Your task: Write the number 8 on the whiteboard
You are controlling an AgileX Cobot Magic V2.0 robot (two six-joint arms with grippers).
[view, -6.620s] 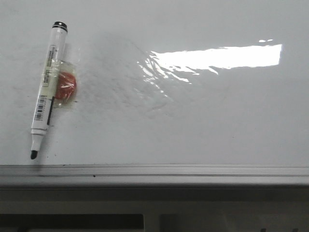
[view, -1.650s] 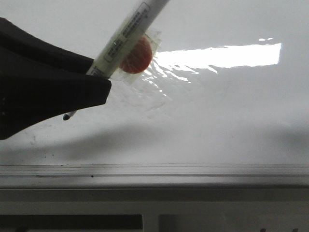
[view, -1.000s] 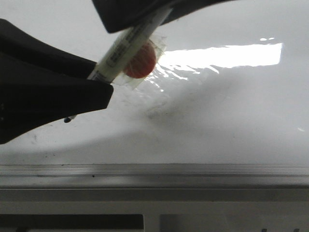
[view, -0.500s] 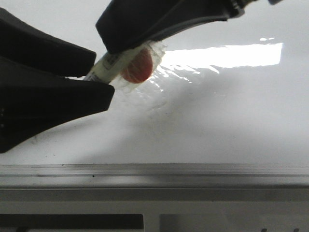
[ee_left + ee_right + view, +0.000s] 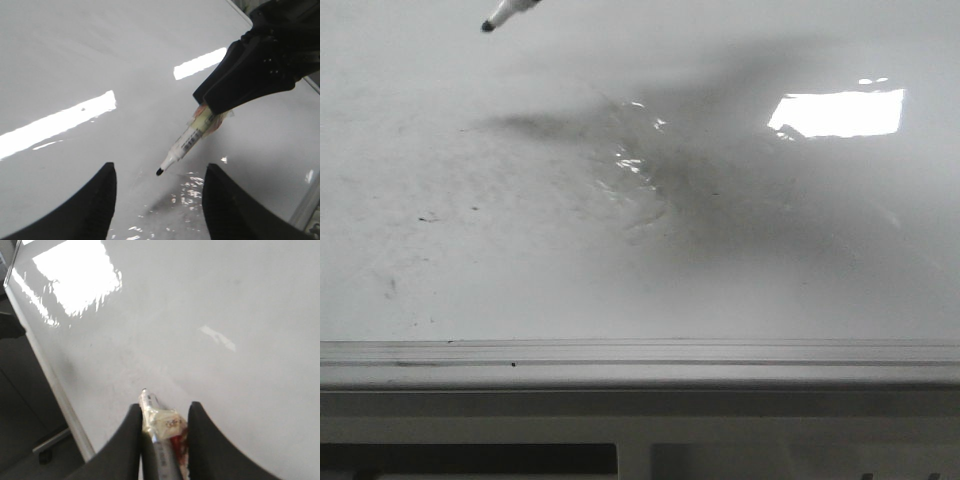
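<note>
The whiteboard [image 5: 770, 260] is glossy white with faint grey smudges and glare. The number 8 is out of view. A white marker with a black tip [image 5: 503, 13] pokes in at the front view's top left, above the board. My right gripper [image 5: 165, 407] is shut on the marker [image 5: 150, 404], which has an orange piece taped to its barrel. In the left wrist view the marker [image 5: 187, 142] hangs tip-down from the right gripper [image 5: 212, 106], clear of the board. My left gripper [image 5: 160, 169] is open and holds nothing, just short of the marker's tip.
The board's grey metal frame edge [image 5: 640, 355] runs along the near side, with dark space below it. A bright glare patch [image 5: 840, 112] lies at the right. The arm's shadow [image 5: 720, 170] falls across the middle of the board.
The left gripper has let go of the marker and dropped out of the front view. The right gripper has carried the marker up, and only its tip shows there now.
</note>
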